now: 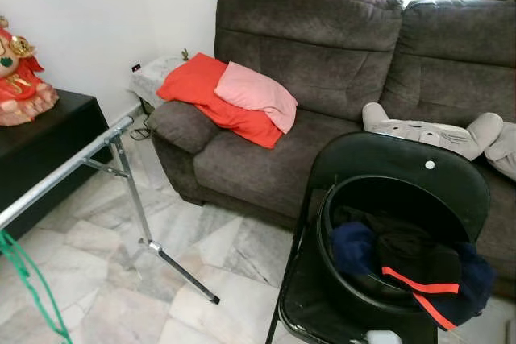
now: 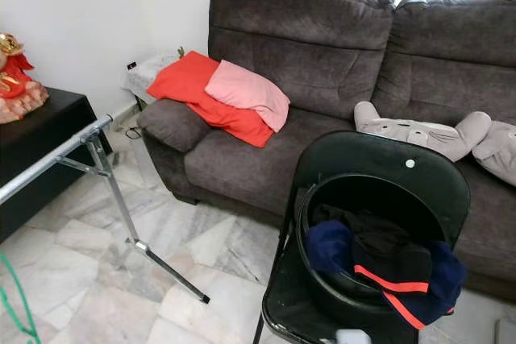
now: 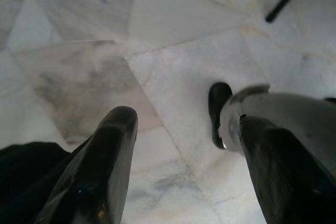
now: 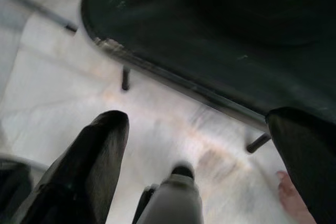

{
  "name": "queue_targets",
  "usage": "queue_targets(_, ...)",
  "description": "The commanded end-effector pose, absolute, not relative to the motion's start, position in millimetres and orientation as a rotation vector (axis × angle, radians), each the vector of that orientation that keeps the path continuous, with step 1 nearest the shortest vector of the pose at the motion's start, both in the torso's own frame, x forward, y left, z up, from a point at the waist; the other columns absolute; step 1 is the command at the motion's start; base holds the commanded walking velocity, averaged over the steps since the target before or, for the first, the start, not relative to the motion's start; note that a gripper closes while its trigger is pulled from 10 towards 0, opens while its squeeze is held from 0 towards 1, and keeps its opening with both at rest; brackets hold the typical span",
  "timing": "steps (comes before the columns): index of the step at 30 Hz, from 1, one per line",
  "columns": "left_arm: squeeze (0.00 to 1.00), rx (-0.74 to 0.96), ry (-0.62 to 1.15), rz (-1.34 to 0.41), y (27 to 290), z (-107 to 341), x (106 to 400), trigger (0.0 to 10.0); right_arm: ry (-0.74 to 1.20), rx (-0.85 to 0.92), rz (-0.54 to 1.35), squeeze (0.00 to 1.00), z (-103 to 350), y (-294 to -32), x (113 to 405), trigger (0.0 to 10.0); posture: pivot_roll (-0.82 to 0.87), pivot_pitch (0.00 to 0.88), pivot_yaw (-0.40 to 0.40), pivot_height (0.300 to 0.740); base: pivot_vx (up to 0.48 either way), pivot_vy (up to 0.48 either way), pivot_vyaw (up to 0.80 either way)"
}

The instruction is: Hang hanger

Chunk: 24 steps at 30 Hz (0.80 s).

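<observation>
Hanger (image 1: 28, 292), green, hangs on the rail (image 1: 64, 169) left of the chair (image 1: 395, 199); both tools (image 3: 178, 150) (image 4: 205, 145) gape empty over floor.

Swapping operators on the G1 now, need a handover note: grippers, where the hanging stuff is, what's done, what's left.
Left gripper: fingers open, empty, pointing down at the marble floor.
Right gripper: fingers open, empty, hanging low beside the black chair.
Metal rack rail stands on the robot's left; a thin green hanger hangs from it at the frame edge.
Black basket of dark clothes sits on the chair, front right.
Done: the green hanger hangs on the rail. Left: nothing.
</observation>
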<state>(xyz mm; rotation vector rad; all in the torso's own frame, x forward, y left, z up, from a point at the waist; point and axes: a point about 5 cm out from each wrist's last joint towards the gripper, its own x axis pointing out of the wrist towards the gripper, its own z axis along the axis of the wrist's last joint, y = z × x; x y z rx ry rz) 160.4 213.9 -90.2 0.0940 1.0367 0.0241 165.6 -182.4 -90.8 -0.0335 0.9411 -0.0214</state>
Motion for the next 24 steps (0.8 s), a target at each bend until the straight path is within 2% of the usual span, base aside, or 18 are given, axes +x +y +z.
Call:
queue_targets(1,0.0,0.08,1.036,0.004,206,-91,162,10.0,0.987,-0.042,-0.051,0.0,-95,-193,152,10.0,-0.01,0.01,0.044,0.74,0.0,0.0,0.0)
queue_targets(8,0.0,0.077,1.038,0.003,204,-92,160,10.0,0.983,-0.039,-0.058,0.0,-95,-193,152,10.0,-0.02,0.012,0.042,0.74,0.0,0.0,0.0)
queue_targets(24,0.0,0.092,1.072,-0.022,198,-98,147,10.0,0.787,0.024,-0.121,0.0,-88,-198,151,10.0,-0.11,0.011,0.02,0.74,0.0,0.0,0.0)
